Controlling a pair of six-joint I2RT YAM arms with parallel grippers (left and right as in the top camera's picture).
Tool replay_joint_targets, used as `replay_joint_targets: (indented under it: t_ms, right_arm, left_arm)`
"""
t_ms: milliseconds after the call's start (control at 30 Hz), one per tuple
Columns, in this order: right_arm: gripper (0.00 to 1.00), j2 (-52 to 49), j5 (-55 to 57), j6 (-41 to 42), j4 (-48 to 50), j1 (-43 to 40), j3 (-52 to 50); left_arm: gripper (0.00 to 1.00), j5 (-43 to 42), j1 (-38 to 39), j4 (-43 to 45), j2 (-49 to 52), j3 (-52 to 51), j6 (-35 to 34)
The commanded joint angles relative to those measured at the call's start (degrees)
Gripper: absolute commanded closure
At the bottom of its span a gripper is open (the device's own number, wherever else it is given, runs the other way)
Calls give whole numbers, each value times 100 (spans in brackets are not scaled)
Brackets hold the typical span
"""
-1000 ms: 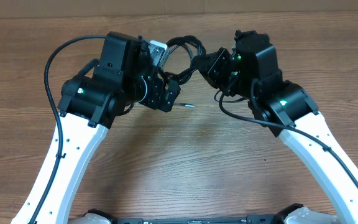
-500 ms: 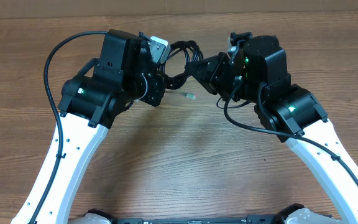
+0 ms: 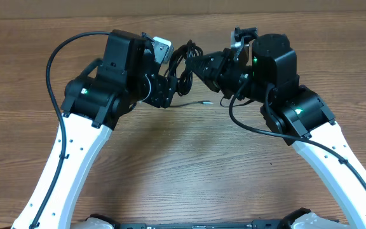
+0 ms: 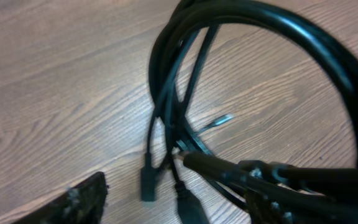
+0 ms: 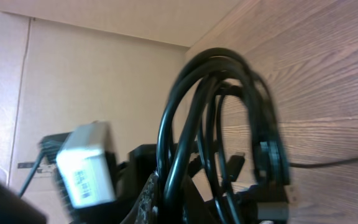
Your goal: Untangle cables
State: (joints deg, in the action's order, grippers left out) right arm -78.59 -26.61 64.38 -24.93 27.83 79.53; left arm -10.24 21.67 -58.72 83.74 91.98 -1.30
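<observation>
The cables (image 3: 183, 58) are a coil of thin black cords held up between my two grippers at the back middle of the table. My right gripper (image 3: 199, 66) is shut on the coil; in the right wrist view the loops (image 5: 211, 124) rise from between its fingers (image 5: 197, 205). My left gripper (image 3: 170, 89) sits just left of and below the coil. In the left wrist view its fingers (image 4: 82, 200) stand wide apart, open, with cords and two plug ends (image 4: 146, 177) hanging between them. A loose thin plug end (image 3: 205, 100) hangs from the coil above the table.
The wooden table (image 3: 183, 165) runs under both arms. A cardboard wall (image 5: 104, 74) stands behind the table's back edge. A white labelled box (image 3: 161, 49) sits on my left wrist, close to the coil. Thick black arm cables loop beside each arm (image 3: 56, 63).
My right gripper has swung left and turned, pulling the coil into a narrower, upright bundle. The loose plug end has swung right in the air. My left arm has barely moved.
</observation>
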Motion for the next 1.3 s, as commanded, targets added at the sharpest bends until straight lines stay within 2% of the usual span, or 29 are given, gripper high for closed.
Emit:
replay_joint_targets:
  t_ms: [0,467,633,867,933,967,1000,1033,1133,1267]
  right_arm:
    - [96,219,-181,186,105,22,197]
    - [96,221,-614,337,730,22,197]
    - [96,271,-721,350,1005,22,197]
    - [96,452,-719,444,1012,-22,197]
    - [96,492,-721,442,1005,-22,197]
    - [96,501,-717,439,988,-22,197]
    - [96,516,-715,417,970,-22,197]
    - [96,516,-699,413,940,-22,197]
    - [96,514,-599,-9,901,-22,197]
    - [96,514,-184,-1220,1104,-22,197]
  left_arm:
    - [27,-122,11,24,251,61,-44]
    - [32,-332,11,122,658,61,-44]
    - [41,-326,11,203,660,61,-42]
    - [42,-306,11,201,680,0,-42]
    - [49,-291,11,203,686,-68,-44]
    - [58,-291,11,199,688,-98,-42]
    - [71,-291,11,199,688,-116,-44]
    - [96,-293,11,197,688,-125,-46]
    - [96,-341,11,197,688,-125,-238]
    - [96,-640,11,199,688,-125,-234]
